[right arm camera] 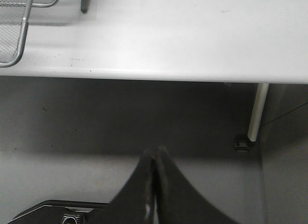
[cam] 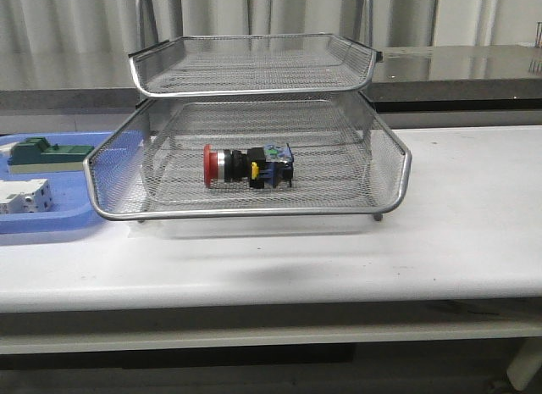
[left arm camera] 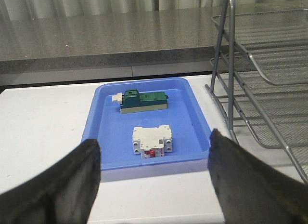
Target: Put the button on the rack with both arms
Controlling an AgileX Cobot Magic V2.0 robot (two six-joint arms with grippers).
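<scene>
Button [cam: 247,166]: lay on its side in the pulled-out lower tier of the rack, red cap toward my left, black-and-blue body with its yellow spot toward my right.
Rack [cam: 254,212]: silver wire-mesh stand on the white table [cam: 457,233]; the lower tier sat forward, and another tier hung above and further back. Its uprights and mesh edges also showed beside the tray in my left wrist view [left arm camera: 230,84], and one corner showed in my right wrist view [right arm camera: 19,36].
Blue tray [cam: 51,224]: flat plastic tray just beside the rack on my left, resting on the table.
Green-and-beige block [left arm camera: 143,100]: lay in the far half of the blue tray.
White breaker-like block [left arm camera: 153,141]: lay in the near half of the tray, apart from the green one.
My left gripper [left arm camera: 154,185]: fingers spread wide with nothing between them, held above the table's near edge and facing the blue tray.
My right gripper [right arm camera: 154,173]: fingers pressed together, gripping nothing, held off the table's front edge over the floor, with a table leg [right arm camera: 256,111] in sight.
Arms in the front view: neither showed.
</scene>
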